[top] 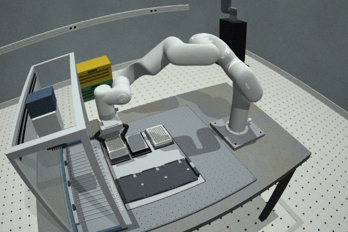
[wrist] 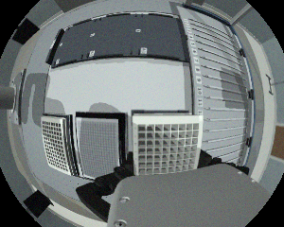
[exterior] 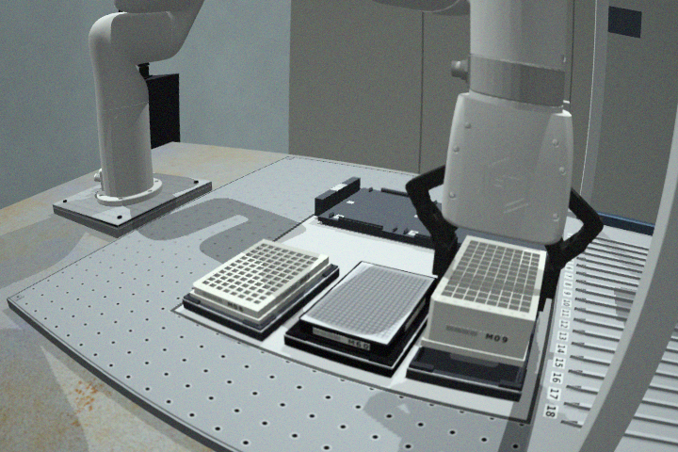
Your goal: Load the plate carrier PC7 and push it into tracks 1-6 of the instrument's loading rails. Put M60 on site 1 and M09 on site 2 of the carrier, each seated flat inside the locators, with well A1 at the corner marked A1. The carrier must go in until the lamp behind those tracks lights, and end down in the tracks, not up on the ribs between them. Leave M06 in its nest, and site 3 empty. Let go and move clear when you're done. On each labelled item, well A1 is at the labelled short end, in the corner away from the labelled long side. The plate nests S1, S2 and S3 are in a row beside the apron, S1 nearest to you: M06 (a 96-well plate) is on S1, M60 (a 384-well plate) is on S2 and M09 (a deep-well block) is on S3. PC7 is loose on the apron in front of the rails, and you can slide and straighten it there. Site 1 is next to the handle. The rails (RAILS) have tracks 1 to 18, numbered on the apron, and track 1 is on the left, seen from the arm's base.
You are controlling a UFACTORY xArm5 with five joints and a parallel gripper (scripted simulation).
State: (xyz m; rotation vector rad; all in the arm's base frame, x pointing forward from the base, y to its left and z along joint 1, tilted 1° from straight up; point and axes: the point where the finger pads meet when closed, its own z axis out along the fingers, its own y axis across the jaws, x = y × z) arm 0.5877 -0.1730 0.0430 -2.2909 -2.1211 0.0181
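My gripper (top: 114, 142) (exterior: 493, 287) (wrist: 165, 160) is shut on the cream deep-well block M09 (top: 117, 155) (exterior: 478, 332) (wrist: 167, 142), across its long sides. M09 is level, a little above nest S3 (exterior: 465, 366). Its labelled short end faces the exterior view. M60 (top: 137, 142) (exterior: 369, 303) (wrist: 98, 147) sits on S2 and M06 (top: 158, 134) (exterior: 260, 272) (wrist: 55, 144) on S1. The dark carrier PC7 (top: 152, 179) (exterior: 382, 210) (wrist: 118, 38) lies empty on the apron, handle toward the arm's base, its other end near the rails (top: 82, 161) (exterior: 606, 315) (wrist: 222, 96).
The instrument's frame post (top: 97, 169) (exterior: 645, 266) rises beside the rails. M60 stands close beside one gripper finger. The white apron (top: 137, 164) (wrist: 118, 85) lies between the nests and PC7. Small dark blocks stand at the rails' back edge, with no lit lamp visible.
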